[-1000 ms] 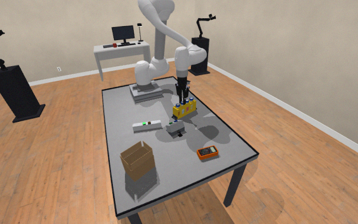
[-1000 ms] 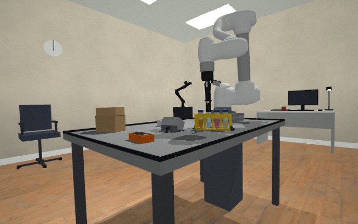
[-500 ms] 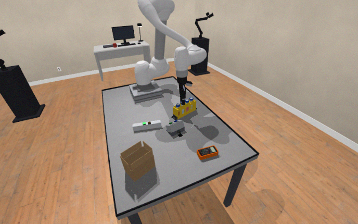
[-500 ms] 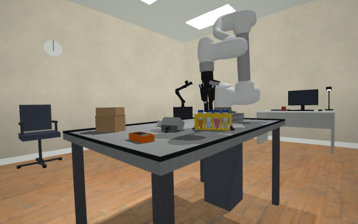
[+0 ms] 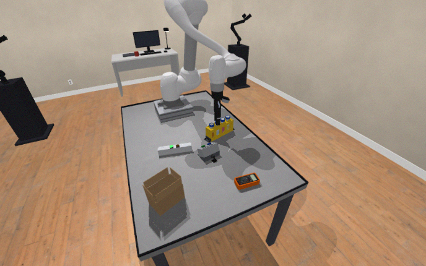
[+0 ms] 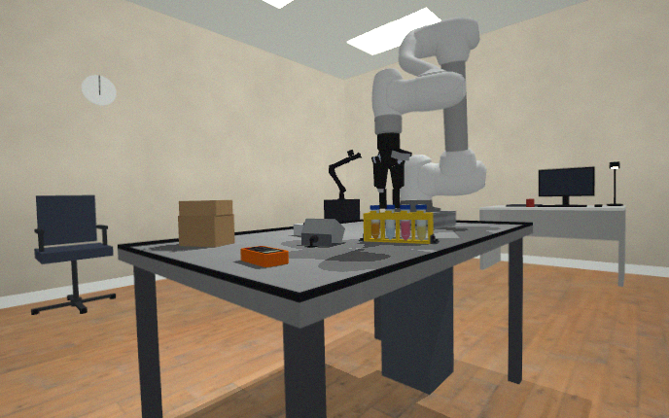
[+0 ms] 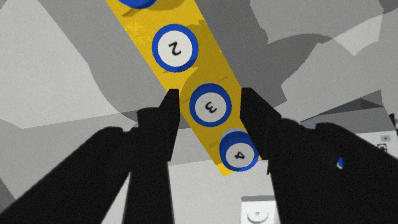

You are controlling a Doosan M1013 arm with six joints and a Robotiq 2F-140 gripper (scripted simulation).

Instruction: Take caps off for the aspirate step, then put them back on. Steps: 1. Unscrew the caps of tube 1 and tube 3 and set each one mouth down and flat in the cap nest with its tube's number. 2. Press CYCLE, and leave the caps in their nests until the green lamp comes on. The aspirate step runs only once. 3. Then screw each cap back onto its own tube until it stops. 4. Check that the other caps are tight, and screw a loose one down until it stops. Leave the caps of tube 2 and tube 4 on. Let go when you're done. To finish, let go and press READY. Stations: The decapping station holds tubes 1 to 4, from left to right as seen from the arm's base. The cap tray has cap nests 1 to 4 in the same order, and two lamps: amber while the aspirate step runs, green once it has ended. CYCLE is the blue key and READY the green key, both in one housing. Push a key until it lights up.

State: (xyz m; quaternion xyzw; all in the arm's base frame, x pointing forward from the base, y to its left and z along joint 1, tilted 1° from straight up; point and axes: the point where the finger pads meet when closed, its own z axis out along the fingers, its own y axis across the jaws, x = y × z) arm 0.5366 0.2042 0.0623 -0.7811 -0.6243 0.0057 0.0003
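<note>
Directly over cap 3 (image 7: 210,105), open pincer (image 7: 209,106)

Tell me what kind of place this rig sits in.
Likely a lab or test room doubling as office space. A work table carries a yellow rack of capped sample tubes and an orange multimeter. Around it, plain walls, a desk with a monitor, and an office chair.
</note>
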